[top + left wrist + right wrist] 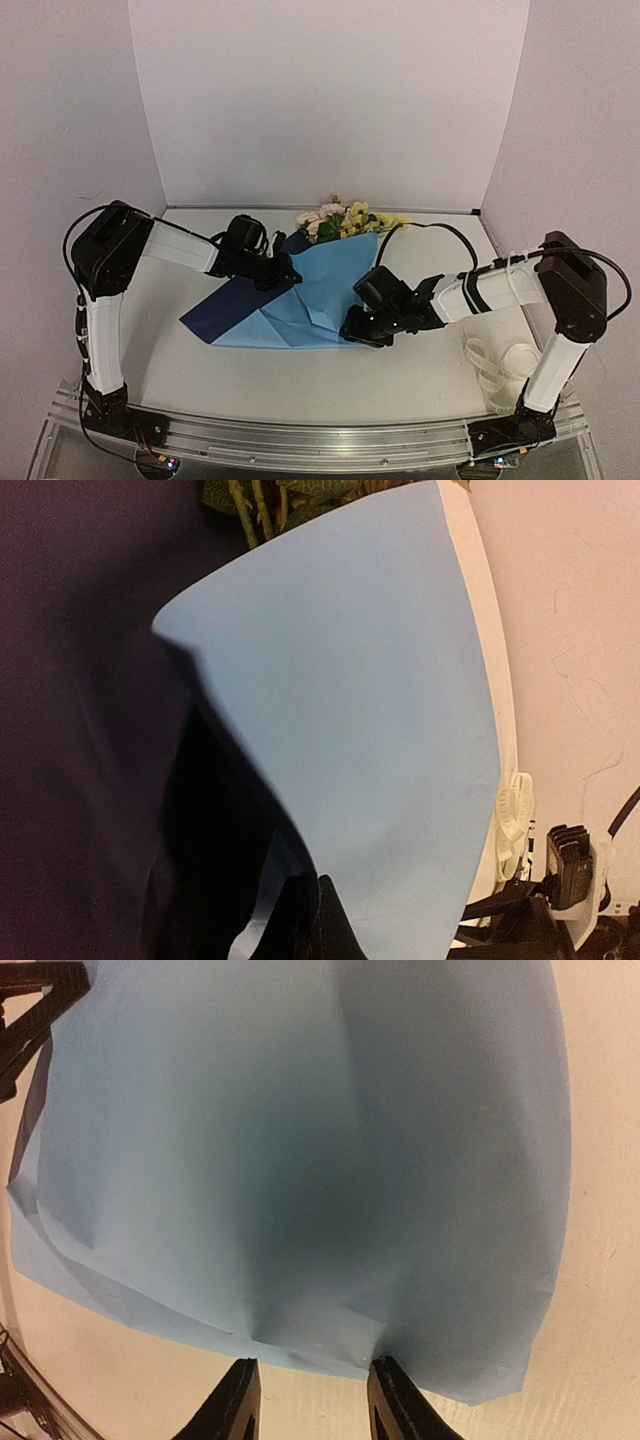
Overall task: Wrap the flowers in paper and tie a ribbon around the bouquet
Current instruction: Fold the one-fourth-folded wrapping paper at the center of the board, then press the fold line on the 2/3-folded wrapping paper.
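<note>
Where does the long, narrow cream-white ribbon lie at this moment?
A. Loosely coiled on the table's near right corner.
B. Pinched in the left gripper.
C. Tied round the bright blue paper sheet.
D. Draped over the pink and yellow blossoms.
A: the long, narrow cream-white ribbon lies loosely coiled on the white table at its near right corner, apart from the bright blue paper sheet.

Table (300, 385) bears paper (320, 295), flowers (345, 220), ribbon (497, 365)
</note>
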You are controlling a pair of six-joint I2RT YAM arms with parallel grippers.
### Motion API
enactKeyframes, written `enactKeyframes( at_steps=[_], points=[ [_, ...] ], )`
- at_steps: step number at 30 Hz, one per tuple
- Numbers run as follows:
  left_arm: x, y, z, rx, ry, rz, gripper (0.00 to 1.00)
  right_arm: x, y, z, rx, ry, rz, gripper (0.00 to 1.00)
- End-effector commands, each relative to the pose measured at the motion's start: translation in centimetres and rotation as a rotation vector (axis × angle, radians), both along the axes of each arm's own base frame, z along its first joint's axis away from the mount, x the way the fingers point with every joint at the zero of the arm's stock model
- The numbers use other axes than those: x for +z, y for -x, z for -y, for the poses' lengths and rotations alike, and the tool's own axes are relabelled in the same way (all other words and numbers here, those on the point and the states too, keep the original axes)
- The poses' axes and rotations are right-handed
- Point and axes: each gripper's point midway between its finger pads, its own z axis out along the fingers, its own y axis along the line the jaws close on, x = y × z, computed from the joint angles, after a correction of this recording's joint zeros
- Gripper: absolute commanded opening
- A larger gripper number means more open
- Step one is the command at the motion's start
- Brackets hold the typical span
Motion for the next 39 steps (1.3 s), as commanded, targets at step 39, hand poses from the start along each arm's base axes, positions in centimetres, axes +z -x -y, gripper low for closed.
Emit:
enactKeyframes(
  at_steps=[39],
  points=[
    [-0.8,-0.8,0.0,-0.032,-0.043,0.079,0.00,-1.7,-0.6,2.0,-0.021,0.241,-0.024,0.54]
  ],
)
